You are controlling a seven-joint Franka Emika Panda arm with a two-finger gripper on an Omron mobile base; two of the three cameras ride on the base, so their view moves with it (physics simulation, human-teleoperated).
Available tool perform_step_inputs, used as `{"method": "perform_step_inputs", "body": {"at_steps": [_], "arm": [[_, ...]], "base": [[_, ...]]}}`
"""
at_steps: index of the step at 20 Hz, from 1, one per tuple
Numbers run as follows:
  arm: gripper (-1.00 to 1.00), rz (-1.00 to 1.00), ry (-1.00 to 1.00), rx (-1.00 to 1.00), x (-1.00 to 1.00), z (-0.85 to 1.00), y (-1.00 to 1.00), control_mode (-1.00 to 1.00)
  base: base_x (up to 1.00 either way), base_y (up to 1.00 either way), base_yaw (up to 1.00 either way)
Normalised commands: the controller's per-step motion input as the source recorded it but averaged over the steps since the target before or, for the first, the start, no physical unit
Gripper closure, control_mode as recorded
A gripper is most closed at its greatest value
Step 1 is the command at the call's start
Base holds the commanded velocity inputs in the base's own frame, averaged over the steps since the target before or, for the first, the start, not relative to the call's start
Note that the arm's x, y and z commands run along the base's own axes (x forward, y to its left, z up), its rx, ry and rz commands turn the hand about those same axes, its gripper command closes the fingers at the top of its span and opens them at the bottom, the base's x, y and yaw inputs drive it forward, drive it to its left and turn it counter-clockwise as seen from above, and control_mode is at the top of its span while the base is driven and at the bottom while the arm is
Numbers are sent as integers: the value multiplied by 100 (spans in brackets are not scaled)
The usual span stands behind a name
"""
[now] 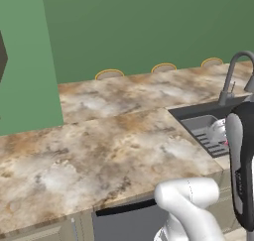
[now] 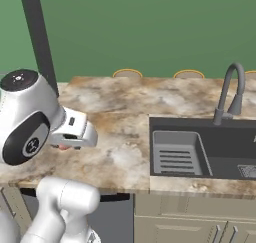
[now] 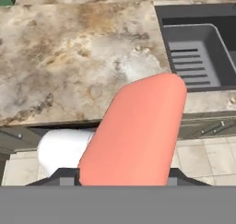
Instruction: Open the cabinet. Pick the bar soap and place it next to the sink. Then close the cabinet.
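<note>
The bar soap (image 3: pixel 138 131) is a long salmon-pink bar with rounded ends, and it fills the middle of the hand view. My gripper (image 3: pixel 122 176) is shut on its near end, a dark fingertip on each side. The hand hangs above the front edge of the tan marbled counter (image 3: pixel 69 57), left of the sink (image 3: pixel 198 52). In the right base view the gripper (image 2: pixel 65 144) sits low over the counter, a sliver of pink under it, well left of the dark grey sink (image 2: pixel 200 147) and its faucet (image 2: pixel 227 94). The cabinet is in view below the counter.
A grey ribbed tray (image 2: pixel 175 154) lies in the sink's left half. Three yellow-rimmed discs (image 1: pixel 109 74) line the counter's back edge by the green wall. Beige drawers (image 2: pixel 200 227) and a dark panel (image 1: pixel 124 220) sit below the counter. A dark upright strip (image 2: pixel 37 37) stands at the left.
</note>
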Motion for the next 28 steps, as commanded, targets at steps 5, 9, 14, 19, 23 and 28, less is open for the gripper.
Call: {"method": "perform_step_inputs", "body": {"at_steps": [5,9,14,19,23,28], "arm": [[100,5,10,3,44,-10,-19,-100],[100,1,-2,0,69,-41,-2,-100],[100,0,-3,0,94,-66,0,-100],[100,0,-6,0,97,-70,0,-100],[100,-4,-4,0,64,-56,-34,-100],[100,-8,0,0,39,-54,-62,-100]], "base": [[0,0,0],[0,0,0],[0,0,0],[0,0,0],[0,0,0],[0,0,0]]}}
